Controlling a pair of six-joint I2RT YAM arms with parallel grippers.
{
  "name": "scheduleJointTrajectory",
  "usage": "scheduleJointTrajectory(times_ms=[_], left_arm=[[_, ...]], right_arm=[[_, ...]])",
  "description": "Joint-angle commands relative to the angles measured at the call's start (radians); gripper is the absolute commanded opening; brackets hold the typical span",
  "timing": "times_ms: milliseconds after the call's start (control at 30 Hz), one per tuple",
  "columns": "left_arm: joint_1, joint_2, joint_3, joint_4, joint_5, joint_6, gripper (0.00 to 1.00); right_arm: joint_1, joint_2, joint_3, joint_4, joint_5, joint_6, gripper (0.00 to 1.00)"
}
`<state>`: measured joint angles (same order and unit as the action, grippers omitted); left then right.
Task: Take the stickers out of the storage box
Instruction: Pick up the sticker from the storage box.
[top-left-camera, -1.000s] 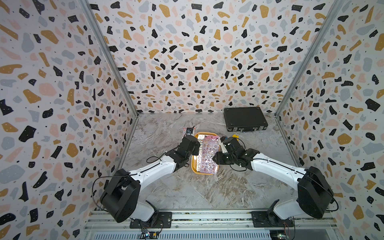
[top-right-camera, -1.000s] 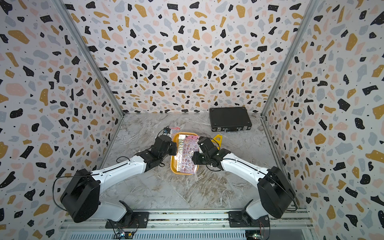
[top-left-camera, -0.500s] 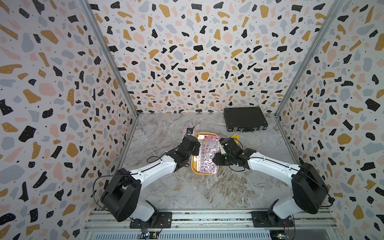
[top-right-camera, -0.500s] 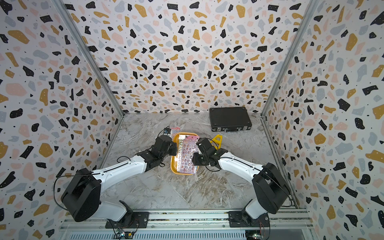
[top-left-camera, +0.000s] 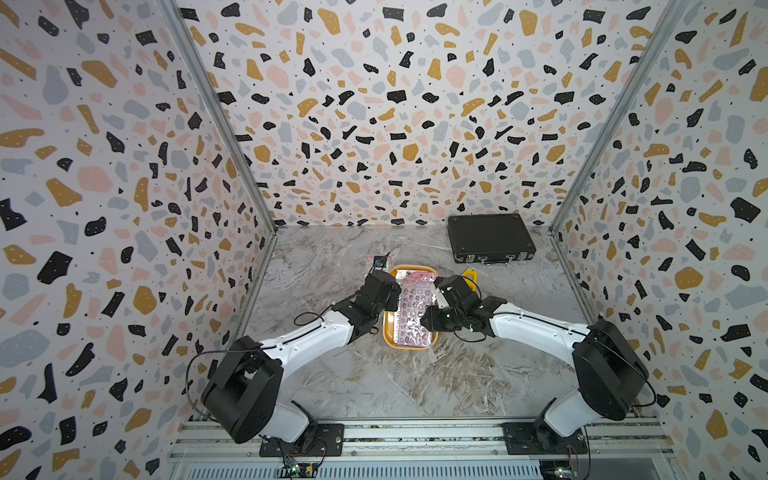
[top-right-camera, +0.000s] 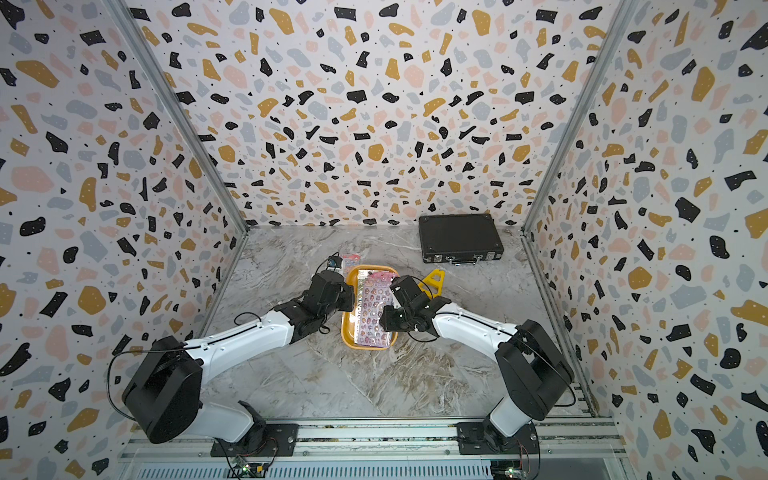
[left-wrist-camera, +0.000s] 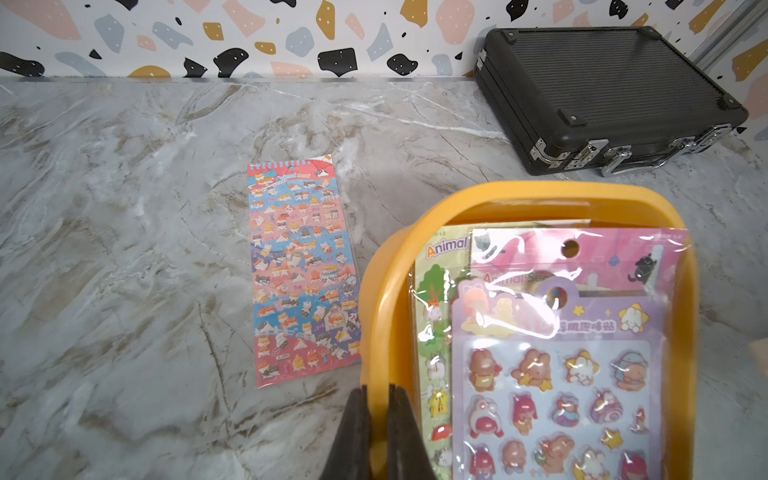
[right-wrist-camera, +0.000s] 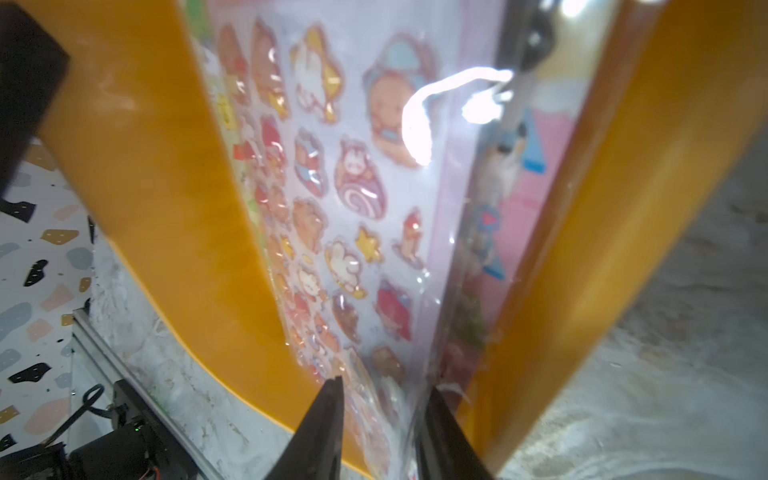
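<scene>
Your right gripper (right-wrist-camera: 386, 387), gap narrow, sits astride the long right edge of the stickers (right-wrist-camera: 353, 187); your left gripper (left-wrist-camera: 378, 388) clamps the box (left-wrist-camera: 519, 195) wall.

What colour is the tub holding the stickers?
It's a yellow-orange plastic tub, clearest in the left wrist view.

Storage box (left-wrist-camera: 519, 195): smooth, semi-gloss yellow-orange plastic. Stickers (left-wrist-camera: 557, 374): printed sheets in glossy clear plastic sleeves. Briefcase (left-wrist-camera: 602, 83): matt black ribbed shell, shiny metal latches (left-wrist-camera: 586, 151). Tabletop (left-wrist-camera: 124, 249): smooth marble-look surface.
</scene>
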<state>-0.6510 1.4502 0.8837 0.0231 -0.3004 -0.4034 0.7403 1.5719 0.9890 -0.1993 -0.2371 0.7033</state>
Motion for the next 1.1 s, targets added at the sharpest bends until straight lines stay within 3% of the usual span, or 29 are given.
scheduleJointTrajectory(times_ms=[0,367,667,867,1067], left_arm=[[-0.005,0.005,0.04,0.037,-0.003,0.007,0.0],[-0.007,-0.001,0.037,0.038,-0.006,0.006,0.0],[-0.006,-0.005,0.035,0.038,-0.011,0.006,0.0],[-0.006,-0.009,0.035,0.028,-0.033,0.008,0.0],[-0.005,-0.014,0.047,-0.024,-0.114,0.014,0.0]], right_arm=[[-0.004,-0.047,-0.011,0.072,-0.052,0.011,0.32],[-0.004,-0.013,-0.029,0.147,-0.117,0.031,0.22],[-0.004,0.023,-0.024,0.222,-0.142,0.047,0.23],[-0.004,-0.002,-0.019,0.206,-0.15,0.027,0.01],[-0.006,-0.107,-0.009,0.163,-0.185,-0.025,0.0]])
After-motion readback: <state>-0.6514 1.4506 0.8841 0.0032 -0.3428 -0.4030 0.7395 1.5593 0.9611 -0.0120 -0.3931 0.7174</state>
